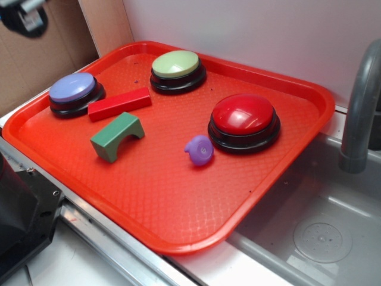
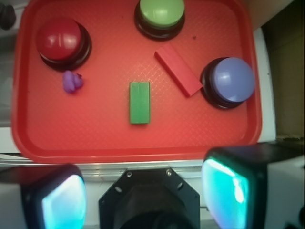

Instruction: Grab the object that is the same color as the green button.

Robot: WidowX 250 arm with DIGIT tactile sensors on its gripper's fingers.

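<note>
The gripper (image 2: 143, 191) sat nearest the wrist camera, its two pads wide apart and holding nothing, cut off by the bottom edge. Farther on, the green block (image 2: 139, 102) lay alone mid-tray (image 2: 95, 138). The green button (image 2: 161, 13) stood far back, partly cut off.

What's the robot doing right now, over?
Tool open, empty, high above tray. Green arch block untouched mid-tray, clear on all sides. Red bar nearest, not touching. Over.
</note>
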